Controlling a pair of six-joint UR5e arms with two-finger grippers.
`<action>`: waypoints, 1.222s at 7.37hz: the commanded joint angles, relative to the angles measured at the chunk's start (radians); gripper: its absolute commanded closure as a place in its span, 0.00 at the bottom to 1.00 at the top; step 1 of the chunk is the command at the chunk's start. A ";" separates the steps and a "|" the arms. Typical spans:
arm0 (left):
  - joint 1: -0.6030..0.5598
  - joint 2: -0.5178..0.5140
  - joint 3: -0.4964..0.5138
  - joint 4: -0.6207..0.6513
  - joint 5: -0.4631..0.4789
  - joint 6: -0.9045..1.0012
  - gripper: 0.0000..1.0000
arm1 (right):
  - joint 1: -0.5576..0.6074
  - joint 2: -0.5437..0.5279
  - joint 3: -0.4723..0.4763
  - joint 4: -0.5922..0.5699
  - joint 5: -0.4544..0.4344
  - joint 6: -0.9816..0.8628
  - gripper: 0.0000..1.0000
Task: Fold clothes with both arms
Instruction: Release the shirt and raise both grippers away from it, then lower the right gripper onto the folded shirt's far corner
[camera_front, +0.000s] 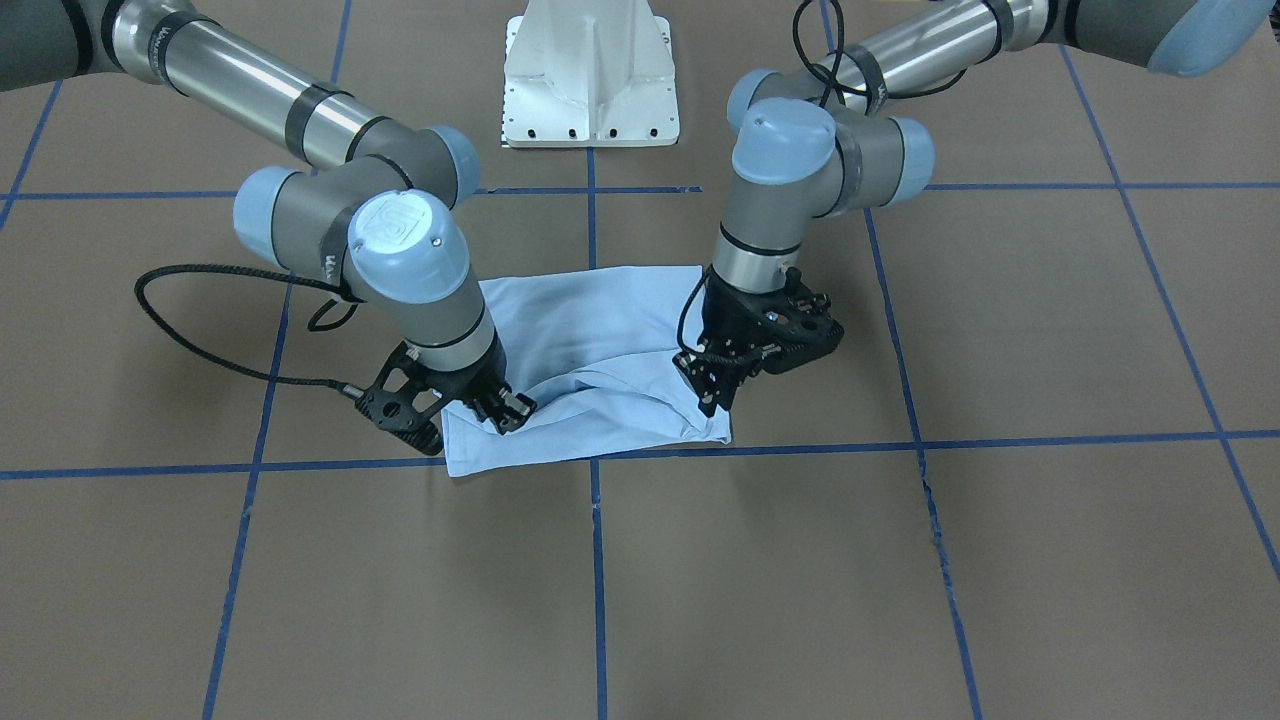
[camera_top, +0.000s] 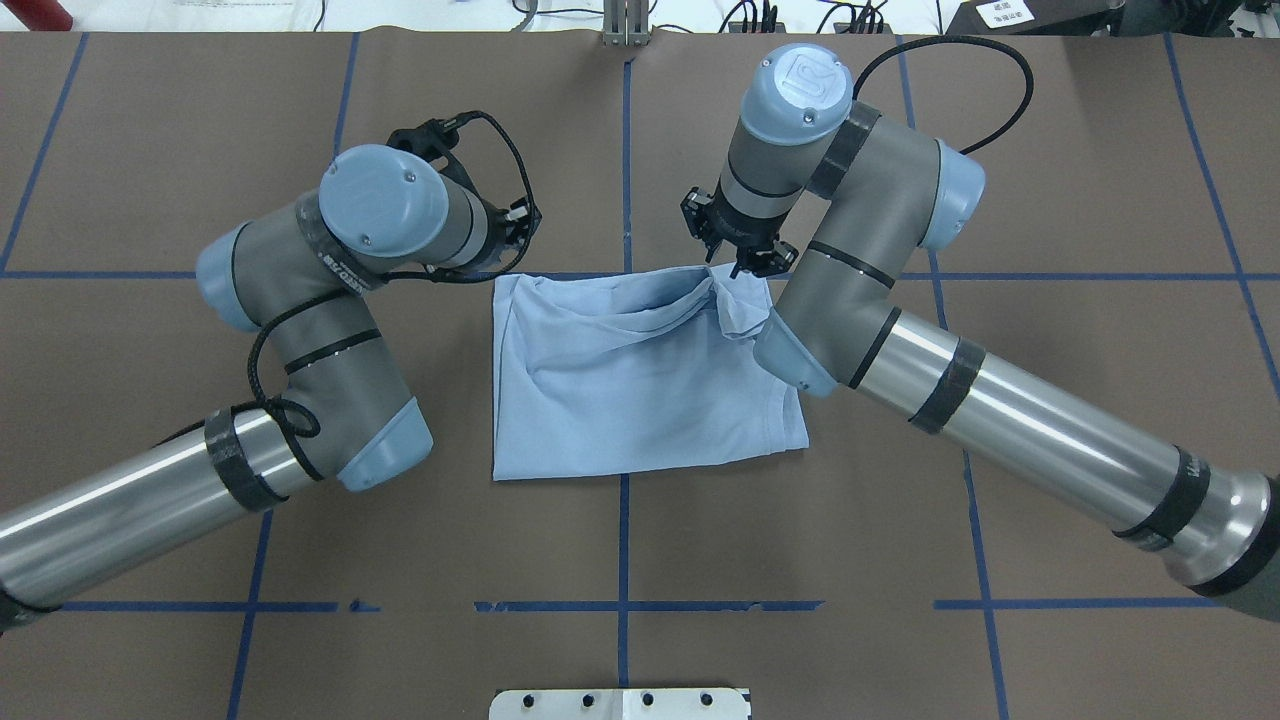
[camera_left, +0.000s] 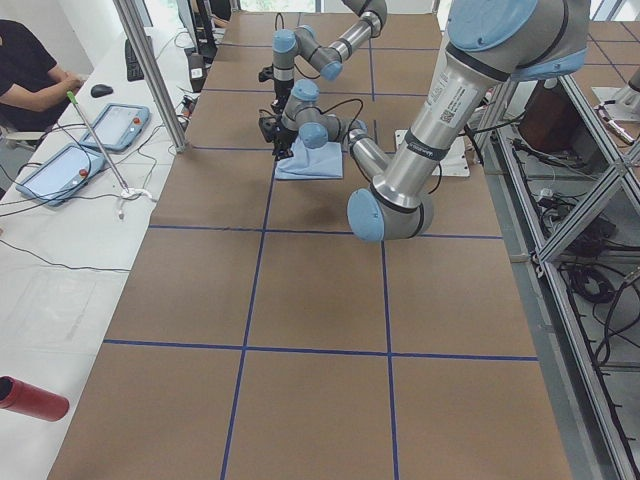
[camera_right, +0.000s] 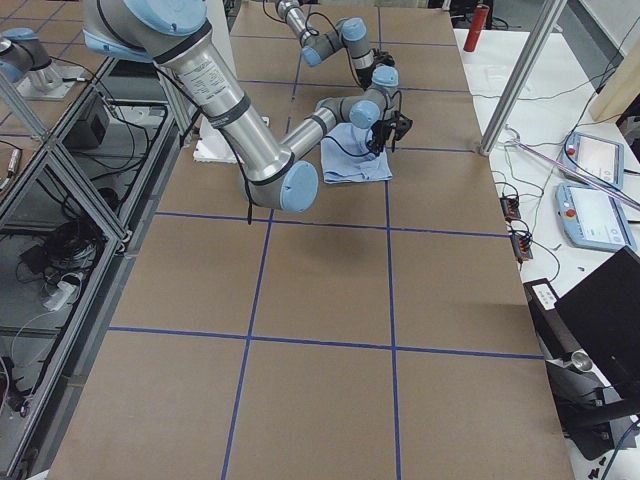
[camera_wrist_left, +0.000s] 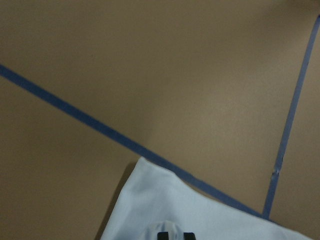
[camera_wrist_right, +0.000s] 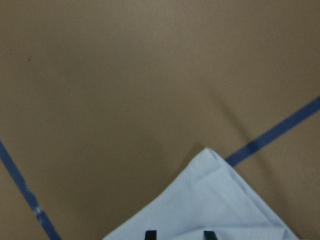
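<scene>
Table (camera_top: 1100, 180): one, brown, blue tape grid.
Arms: two, left arm (camera_top: 300, 300) and right arm (camera_top: 860, 290).
T-shirt (camera_top: 640, 390): one, folded, mid-table between them.
Grippers: two, left gripper (camera_front: 712, 398) and right gripper (camera_front: 508, 412), each pinching a far corner.

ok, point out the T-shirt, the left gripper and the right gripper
T-shirt (camera_front: 600, 340): exterior front-facing view, middle of the fabric.
left gripper (camera_front: 705, 392): exterior front-facing view, between its fingertips.
right gripper (camera_front: 508, 414): exterior front-facing view, between its fingertips.
</scene>
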 joint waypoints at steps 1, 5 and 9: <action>-0.047 -0.020 0.068 -0.049 -0.006 0.074 0.00 | 0.086 0.004 -0.052 0.027 0.078 -0.138 0.00; -0.136 0.081 -0.059 -0.037 -0.193 0.290 0.00 | 0.053 -0.052 0.134 -0.082 0.130 -0.172 0.00; -0.151 0.152 -0.182 -0.040 -0.199 0.320 0.00 | -0.105 -0.064 0.197 -0.290 0.006 -0.325 0.00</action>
